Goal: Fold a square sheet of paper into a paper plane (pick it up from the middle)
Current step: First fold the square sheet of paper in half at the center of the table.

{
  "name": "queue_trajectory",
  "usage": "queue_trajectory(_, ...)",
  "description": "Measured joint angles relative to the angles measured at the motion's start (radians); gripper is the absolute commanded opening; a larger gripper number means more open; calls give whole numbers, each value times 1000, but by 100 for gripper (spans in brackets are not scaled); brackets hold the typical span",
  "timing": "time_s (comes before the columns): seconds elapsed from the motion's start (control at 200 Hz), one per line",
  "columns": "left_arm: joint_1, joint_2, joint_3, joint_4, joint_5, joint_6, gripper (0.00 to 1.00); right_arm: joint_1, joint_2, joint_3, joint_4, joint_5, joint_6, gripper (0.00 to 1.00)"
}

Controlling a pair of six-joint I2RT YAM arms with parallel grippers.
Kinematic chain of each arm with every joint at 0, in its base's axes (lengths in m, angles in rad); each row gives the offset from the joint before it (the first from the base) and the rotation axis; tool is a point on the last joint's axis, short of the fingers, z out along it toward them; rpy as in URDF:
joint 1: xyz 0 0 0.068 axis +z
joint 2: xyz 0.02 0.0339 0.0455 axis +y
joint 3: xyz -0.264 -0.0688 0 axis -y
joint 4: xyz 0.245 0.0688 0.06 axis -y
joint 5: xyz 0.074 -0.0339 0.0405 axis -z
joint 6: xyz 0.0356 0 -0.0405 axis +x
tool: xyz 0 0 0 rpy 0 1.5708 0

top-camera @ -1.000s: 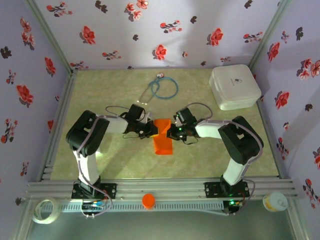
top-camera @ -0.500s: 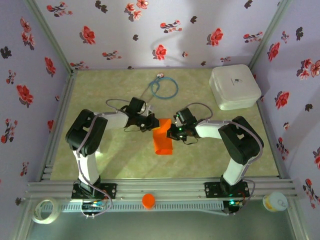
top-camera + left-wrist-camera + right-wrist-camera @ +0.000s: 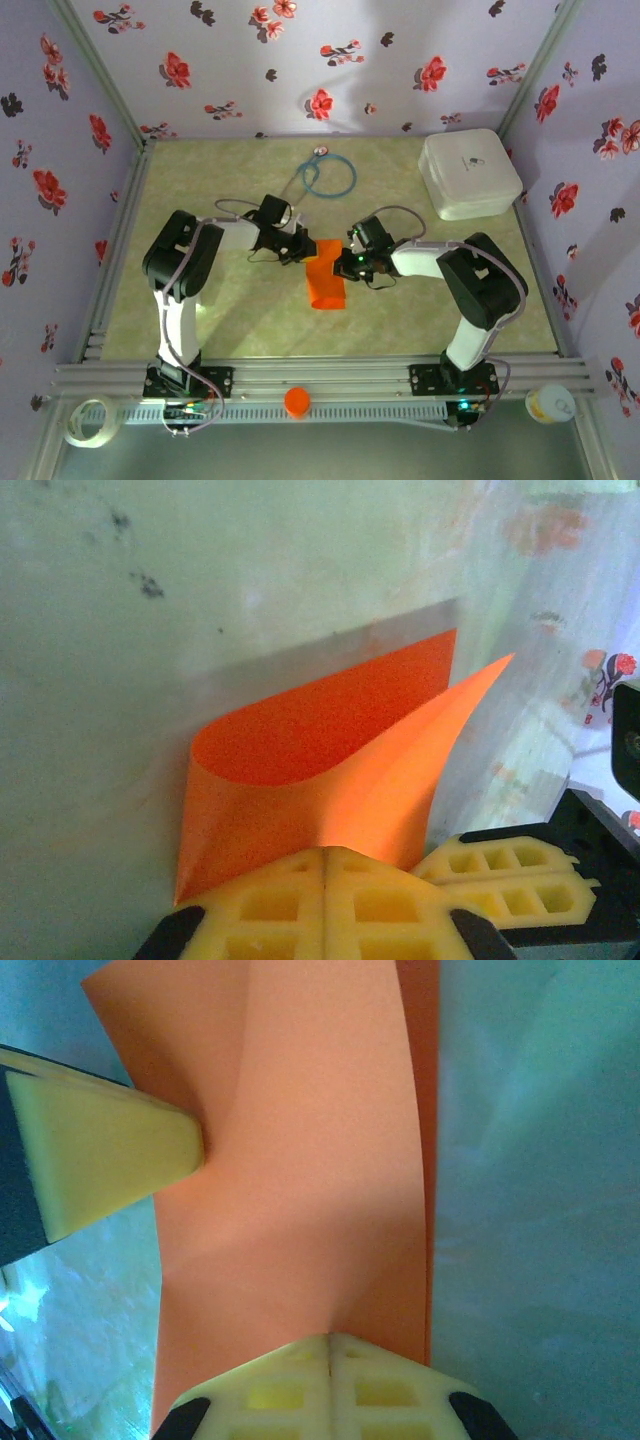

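While both arms work at it, the sheet of paper (image 3: 325,290) sits mid-desk (image 3: 220,320) between them, folded over on itself into a narrow strip. Its near end is a rounded, raised fold and its far end is raised.

Grips: the left pincer (image 3: 303,254) is closed, its jaws meeting on the sheet's left edge. The right pincer (image 3: 343,266) is likewise closed on the opposite edge. In the left wrist view the paper (image 3: 330,750) runs straight into the shut tips (image 3: 325,875). How deep the bite goes cannot be read, as the pads hide it.

Handling, as a judgement: very light, thin and limp. The upper layer bows into a loose curl rather than holding a plane, so it will sag wherever it is unsupported. It probably takes a crease readily and keeps any accidental one. It is likely to tear if the two grips pull apart. The surface looks smooth, so a shallow pinch may slip. The best hold is on an edge near the middle of the strip's length, with the tips well onto the paper.

Change against one second earlier, top view:
- The left arm has swung toward the centre and its pincer sits slightly farther up the desk.
- The strip's far end, raised before, is still raised.
- The right arm and the near end of the strip look unmoved.
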Motion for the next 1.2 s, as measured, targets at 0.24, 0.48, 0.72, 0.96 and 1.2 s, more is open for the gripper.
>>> queue_trajectory(0.24,24,5,66,-43,0,24,1,0,-2,-2,3,1,0,0)
queue_trajectory(0.48,43,64,94,-43,17,30,1,0,-4,-3,3,5,0,0)
queue_trajectory(0.72,51,65,93,-40,11,26,0,0,-6,-8,6,10,0,0)
queue_trajectory(0.96,70,70,128,-53,-55,2,0,1,-7,-8,7,13,0,0)
queue_trajectory(1.2,94,64,147,-57,-137,-21,1,1,-9,-9,7,16,0,0)
